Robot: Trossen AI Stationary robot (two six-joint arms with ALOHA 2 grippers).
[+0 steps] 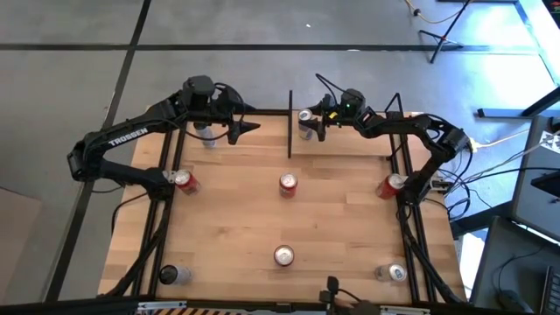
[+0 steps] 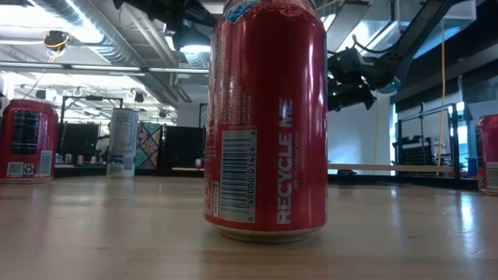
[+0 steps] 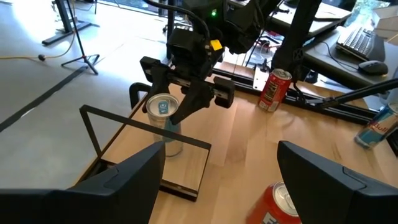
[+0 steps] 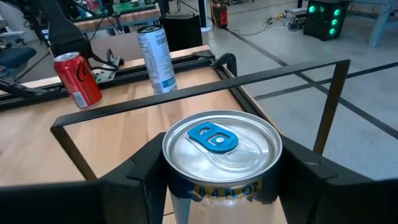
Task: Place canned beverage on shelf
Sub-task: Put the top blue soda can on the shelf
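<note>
Two pincers work at the far edge of the surface (image 1: pixel 236 201). The right pincer (image 1: pixel 308 124) grips a silver canned beverage (image 4: pixel 221 163) between its fingers, holding it over the shelf (image 1: pixel 346 140), a small light-wood board at the far middle-right edged by thin black posts (image 1: pixel 290 122). Whether the can's base touches the board cannot be told. The left pincer (image 1: pixel 248 129) hangs with fingers apart and nothing between them, just beside the shelf's left post, over bare wood. Behind it a tall silver can (image 1: pixel 206 134) stands at the far edge. Open wood lies across the middle, with red cans spaced well apart: one at the left edge (image 1: pixel 184 181), one centre (image 1: pixel 288 184), one at the right edge (image 1: pixel 391 185), one near-centre (image 1: pixel 283 255). Two more cans sit at the near corners (image 1: pixel 171 275) (image 1: pixel 395 273). Grey floor with dark seams surrounds the surface. In the low view a red can (image 2: pixel 264 117) fills the middle and hides much of the shelf.
</note>
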